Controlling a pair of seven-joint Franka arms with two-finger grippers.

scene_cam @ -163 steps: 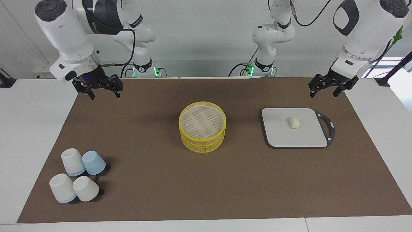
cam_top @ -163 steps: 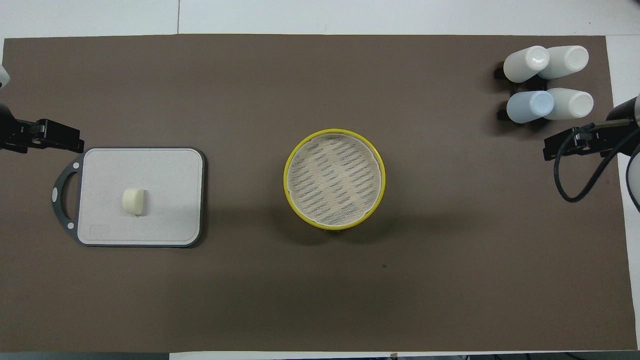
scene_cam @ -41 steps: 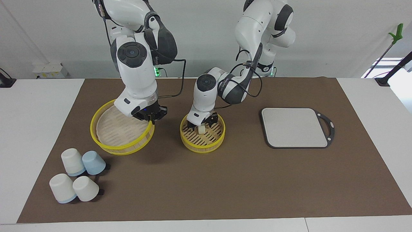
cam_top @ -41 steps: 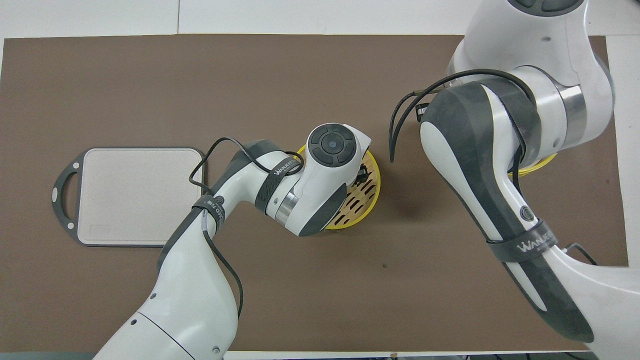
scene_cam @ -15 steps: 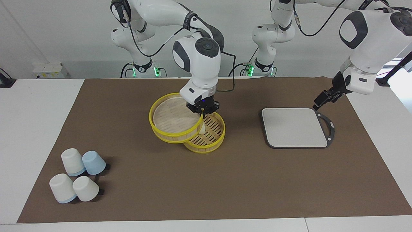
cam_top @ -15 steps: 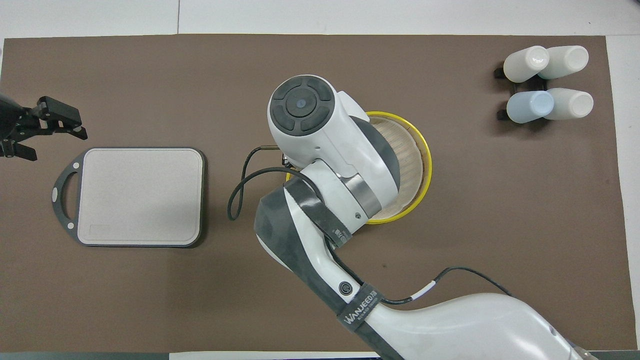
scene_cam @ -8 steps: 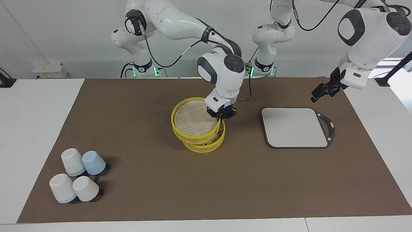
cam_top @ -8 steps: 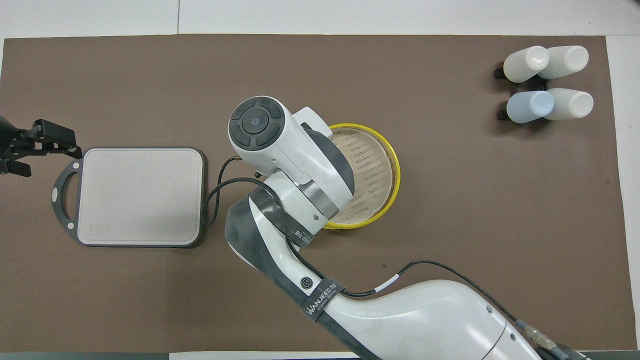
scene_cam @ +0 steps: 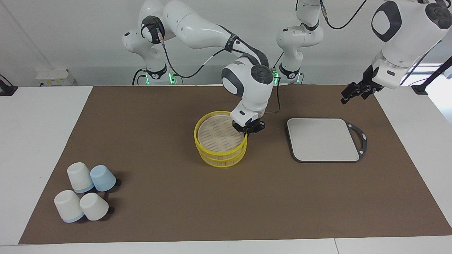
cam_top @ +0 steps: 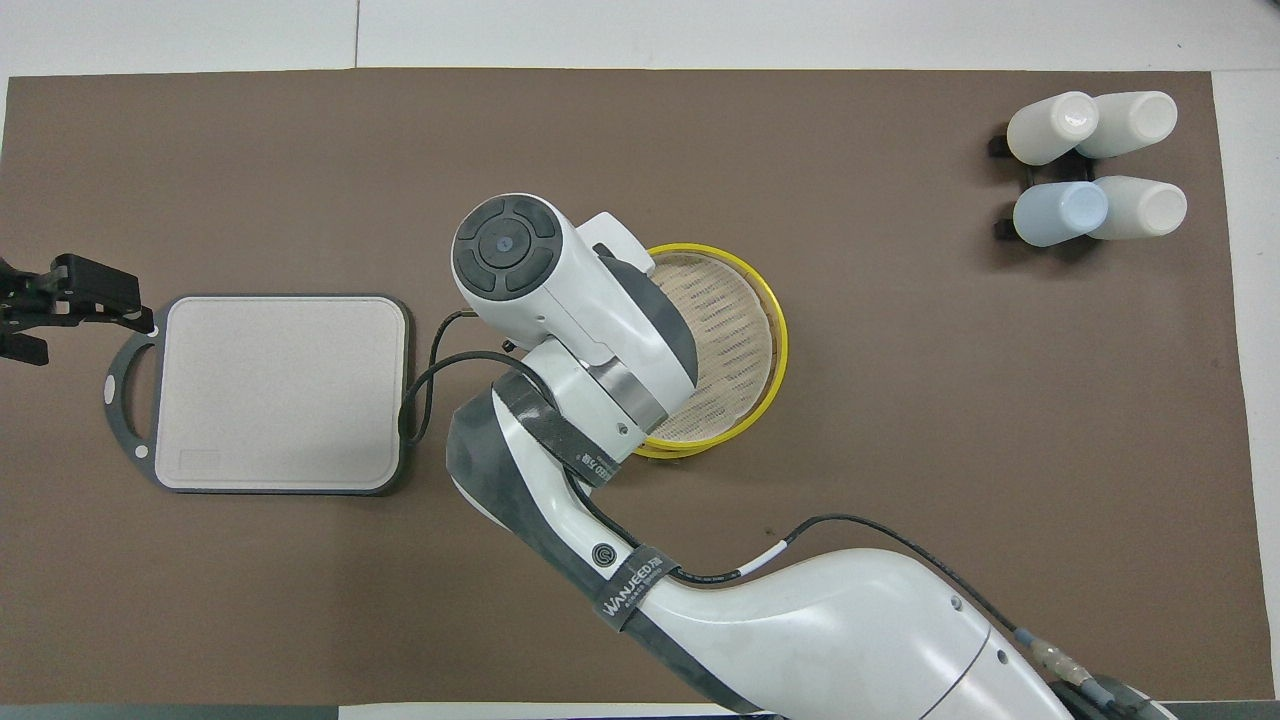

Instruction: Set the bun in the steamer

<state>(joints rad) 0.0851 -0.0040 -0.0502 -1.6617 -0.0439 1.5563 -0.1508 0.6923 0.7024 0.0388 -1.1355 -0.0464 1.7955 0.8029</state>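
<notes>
A: Counts?
B: Two arms, two grippers. One steamer (scene_cam: 221, 158) mid-mat, one lid (scene_cam: 220, 135) on top of it. One grey board (scene_cam: 323, 139). Four upturned cups (scene_cam: 84, 192), three white and one pale blue, clustered at the right arm's end of the mat.

A: Containers, contents?
B: Steamer capped by lid, interior not visible. Bun not visible anywhere, can't place it from these views. Board bare. Cups mouth-down.

A: Right gripper?
B: Right gripper (scene_cam: 248, 129) down at lid rim, on the edge toward the board. Fingertips pinched together on the yellow rim, clamped on lid. Lid sitting slightly off-centre over steamer, shifted away from those fingers.

A: Left gripper?
B: Left gripper (scene_cam: 355, 92) up in the air, waiting, over the mat edge just past the board's handle end. Fingers spread apart, nothing between them.

A: Hidden or cut off?
B: Overhead: right arm's wrist covering right gripper and part of lid. Left gripper (cam_top: 70, 305) clipped at frame edge there. Steamer body mostly under lid, only lower yellow band showing.
</notes>
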